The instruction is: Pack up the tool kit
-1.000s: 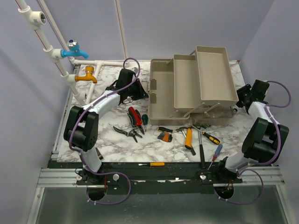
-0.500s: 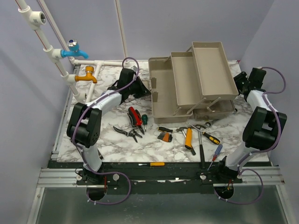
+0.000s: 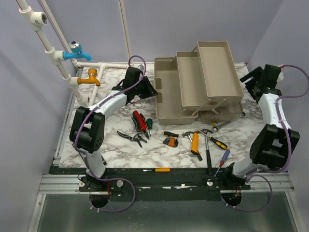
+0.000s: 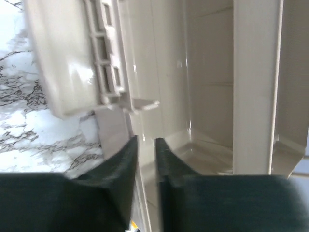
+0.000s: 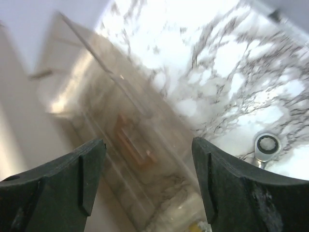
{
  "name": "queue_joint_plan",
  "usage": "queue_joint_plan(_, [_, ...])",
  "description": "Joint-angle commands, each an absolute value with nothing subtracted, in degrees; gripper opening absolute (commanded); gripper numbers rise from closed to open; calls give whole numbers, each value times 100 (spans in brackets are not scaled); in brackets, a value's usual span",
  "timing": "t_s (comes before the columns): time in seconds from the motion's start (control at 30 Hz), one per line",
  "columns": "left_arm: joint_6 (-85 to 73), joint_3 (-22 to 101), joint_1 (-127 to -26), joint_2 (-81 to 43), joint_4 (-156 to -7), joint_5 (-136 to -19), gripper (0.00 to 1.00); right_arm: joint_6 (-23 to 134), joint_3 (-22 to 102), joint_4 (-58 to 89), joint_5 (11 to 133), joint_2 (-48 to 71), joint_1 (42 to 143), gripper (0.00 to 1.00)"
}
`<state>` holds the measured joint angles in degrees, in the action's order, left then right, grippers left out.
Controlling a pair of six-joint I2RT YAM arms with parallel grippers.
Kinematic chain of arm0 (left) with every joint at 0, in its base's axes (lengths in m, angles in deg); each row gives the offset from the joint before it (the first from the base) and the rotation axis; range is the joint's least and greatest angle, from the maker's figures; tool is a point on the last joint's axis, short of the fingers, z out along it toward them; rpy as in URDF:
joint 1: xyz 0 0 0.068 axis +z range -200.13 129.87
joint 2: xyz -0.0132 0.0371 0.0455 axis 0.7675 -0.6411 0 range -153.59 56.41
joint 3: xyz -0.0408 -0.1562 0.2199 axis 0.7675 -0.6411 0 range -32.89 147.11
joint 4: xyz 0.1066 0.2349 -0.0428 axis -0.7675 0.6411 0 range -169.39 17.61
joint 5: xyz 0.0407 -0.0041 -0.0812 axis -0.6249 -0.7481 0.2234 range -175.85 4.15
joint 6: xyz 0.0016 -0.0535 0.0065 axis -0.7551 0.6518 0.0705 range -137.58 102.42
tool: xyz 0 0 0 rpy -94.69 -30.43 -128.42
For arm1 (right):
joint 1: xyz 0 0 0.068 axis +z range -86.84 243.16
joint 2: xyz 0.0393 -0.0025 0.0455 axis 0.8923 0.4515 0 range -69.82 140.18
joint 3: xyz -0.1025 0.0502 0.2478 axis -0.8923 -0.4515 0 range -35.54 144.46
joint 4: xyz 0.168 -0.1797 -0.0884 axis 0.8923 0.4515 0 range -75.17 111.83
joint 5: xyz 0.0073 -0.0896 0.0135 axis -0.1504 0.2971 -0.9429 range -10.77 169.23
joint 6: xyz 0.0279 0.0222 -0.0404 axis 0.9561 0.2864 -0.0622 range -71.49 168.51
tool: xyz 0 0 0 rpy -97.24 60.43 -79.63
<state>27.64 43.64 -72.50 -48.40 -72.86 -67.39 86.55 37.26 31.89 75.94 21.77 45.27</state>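
The beige toolbox (image 3: 170,94) stands open at the back middle, its fold-out trays (image 3: 217,63) raised to the right. My left gripper (image 3: 151,90) is opening at the box's left wall; in the left wrist view the fingers (image 4: 146,141) stand slightly apart around the thin beige wall (image 4: 145,96). My right gripper (image 3: 250,80) is open and empty beside the box's right end. The right wrist view (image 5: 147,145) shows the smoky lid (image 5: 159,183) with the pink handle (image 5: 133,140) blurred behind it. Red pliers (image 3: 140,121), an orange hammer (image 3: 194,143) and several other tools lie in front of the box.
Blue tap (image 3: 77,51) and orange tap (image 3: 90,78) on white pipes stand at the back left. A wrench (image 3: 221,125) lies by the box's front right; its head also shows in the right wrist view (image 5: 267,144). An orange screwdriver (image 3: 158,170) lies on the front rail.
The toolbox has shifted left and toward the back with my left gripper now opening at its wall. My right gripper has drawn away from the box to the back right and risen.
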Motion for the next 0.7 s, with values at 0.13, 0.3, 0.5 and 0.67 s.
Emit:
queue_joint_plan(0.13, [1719,4729,-7342,-3722,-6025,-7373,47,8728,3572,3701,9324,453,4612,93])
queue_joint_plan(0.3, [1626,3885,-7344,-2625,-5957,-7770,79,8130,3416,3742,7589,-187,4645,87])
queue_joint_plan(0.5, [1914,2088,-7351,-653,-6132,-8526,99,7522,3297,3786,6757,-1080,5140,82])
queue_joint_plan(0.67, [2062,1154,-7332,654,-5882,-9037,99,7356,3677,3946,6159,-1156,5838,80])
